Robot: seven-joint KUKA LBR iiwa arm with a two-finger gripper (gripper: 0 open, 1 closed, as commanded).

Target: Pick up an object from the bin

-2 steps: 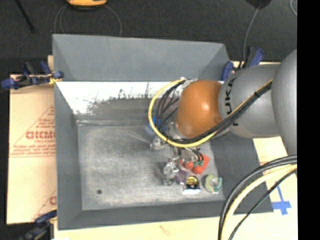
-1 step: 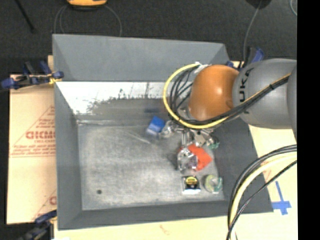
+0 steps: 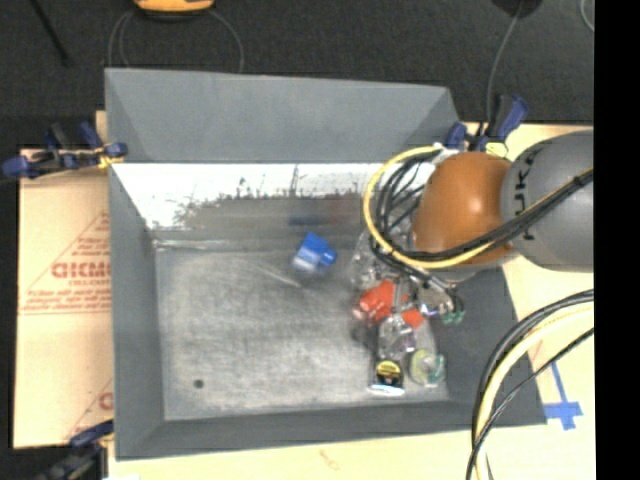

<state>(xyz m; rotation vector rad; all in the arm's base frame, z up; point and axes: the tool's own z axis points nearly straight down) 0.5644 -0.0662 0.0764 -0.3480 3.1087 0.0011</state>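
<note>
My gripper (image 3: pixel 404 288) reaches down under the arm's orange cover at the bin's right side, right above a small cluster of things. A red rounded piece (image 3: pixel 376 301) lies directly at it, on its left. Just below is a smaller red-and-clear item (image 3: pixel 404 323). Further toward the front right corner lie a small clear container with a black-and-yellow end and a clear item with green in it (image 3: pixel 430 367). Whether anything is in the gripper's hold is hidden.
A blue cap-like piece (image 3: pixel 314 253) with a clear body lies alone near the back wall, left of the gripper. The bin's grey floor stretches bare to the left and front. The arm and its cables cover the right rim.
</note>
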